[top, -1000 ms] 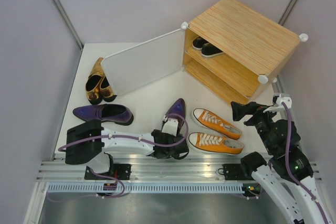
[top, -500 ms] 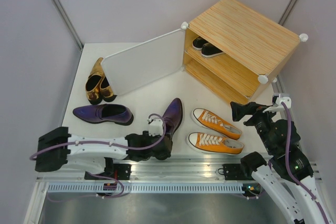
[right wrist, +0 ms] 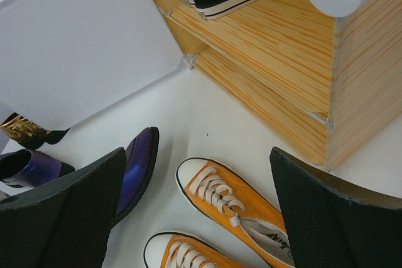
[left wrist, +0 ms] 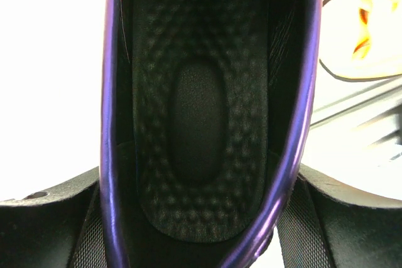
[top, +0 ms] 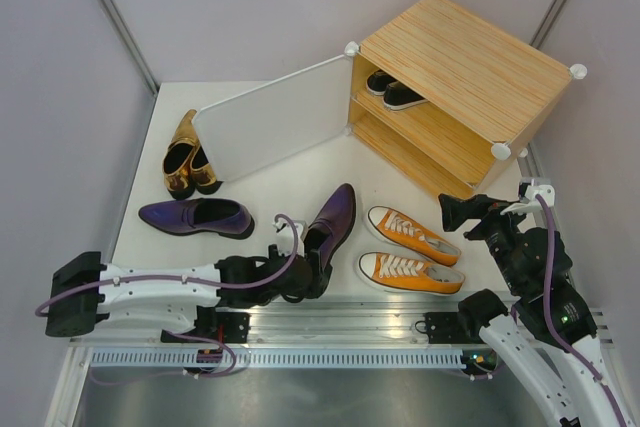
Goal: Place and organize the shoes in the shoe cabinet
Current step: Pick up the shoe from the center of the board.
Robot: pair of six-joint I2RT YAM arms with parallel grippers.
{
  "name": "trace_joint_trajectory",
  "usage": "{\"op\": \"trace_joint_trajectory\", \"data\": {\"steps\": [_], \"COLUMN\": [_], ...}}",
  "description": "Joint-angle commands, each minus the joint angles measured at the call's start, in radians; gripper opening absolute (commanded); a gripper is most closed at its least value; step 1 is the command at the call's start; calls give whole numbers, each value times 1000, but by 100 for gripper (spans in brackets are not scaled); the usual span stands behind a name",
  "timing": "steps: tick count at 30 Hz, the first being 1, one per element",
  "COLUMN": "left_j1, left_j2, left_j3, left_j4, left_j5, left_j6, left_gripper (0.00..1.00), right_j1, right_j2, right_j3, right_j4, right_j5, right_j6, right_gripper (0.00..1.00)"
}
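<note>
My left gripper [top: 303, 272] is shut on the heel of a glossy purple loafer [top: 335, 219] at the table's near middle. In the left wrist view its dark insole [left wrist: 201, 123] fills the frame between my fingers [left wrist: 50, 230]. The second loafer [top: 195, 217] lies to the left. Two orange sneakers [top: 410, 252] lie side by side to the right. My right gripper [top: 455, 212] is open and empty above them [right wrist: 245, 208]. The shoe cabinet [top: 470, 77] stands at the back right, door [top: 270, 127] swung open. Black sneakers [top: 392, 90] sit on its upper shelf. Gold pumps [top: 185, 157] stand behind the door.
The open white door juts out to the left over the table's middle. The cabinet's lower compartment [right wrist: 264, 101] shows bare wood. A metal rail [top: 330, 332] runs along the near edge. Grey walls close in on both sides.
My left arm has stretched out low and its elbow has swung to the left. The held loafer's heel has risen slightly. My right arm has not moved.
</note>
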Motion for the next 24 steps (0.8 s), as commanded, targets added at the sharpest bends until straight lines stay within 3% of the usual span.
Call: {"op": "trace_joint_trajectory", "data": {"steps": [1,5,15,24], "left_j1": [5,6,6,18], "left_j2": [41,33,-214,-134], "left_j3": [65,21,-191,-27], "left_j4": [63,32,452,438], "left_j5": [-49,-51,27,-16], "left_j6": [34,3,102,271], "left_gripper": [2,2,2,2], "right_j1": [5,3,5,5], "right_j2": [3,2,9,25], "right_j3": [3,-1,-7,10], "right_j4": [20,20,28,23], "right_j5": [-4,-2,-2,-5], "right_j6": [-2,-2,0,0], "right_gripper": [98,98,98,98]}}
